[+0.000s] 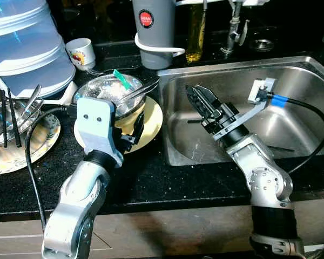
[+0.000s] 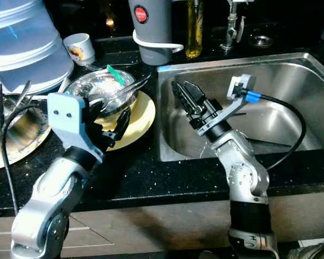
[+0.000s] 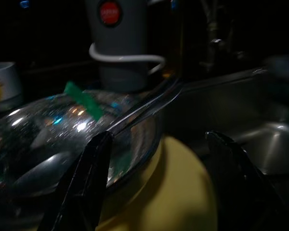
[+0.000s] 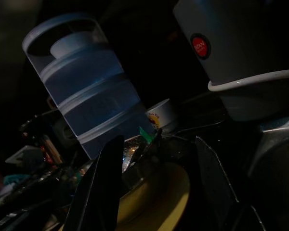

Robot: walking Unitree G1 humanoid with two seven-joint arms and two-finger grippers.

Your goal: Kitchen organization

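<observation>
The black speckled stone surface (image 1: 151, 178) carries the dishes to the left of the stainless steel sink (image 1: 291, 75). On it, just beside the sink's left rim, lies a round yellow plate (image 1: 151, 127), and a shiny steel bowl (image 1: 105, 89) sits on that plate. Metal spoons (image 1: 143, 89) lie across the bowl, long axis running from the bowl's middle out over its rim toward the sink.

The left gripper (image 1: 130, 132) is the nearer one: its jaws stand apart, empty, at the plate's near edge with the bowl directly ahead and a little left. The right gripper (image 1: 201, 101) hangs over the sink, jaws slightly parted and holding nothing, pointing toward the stack across the sink rim. By my reading, the left arm need only push forward to reach the bowl or plate.
</observation>
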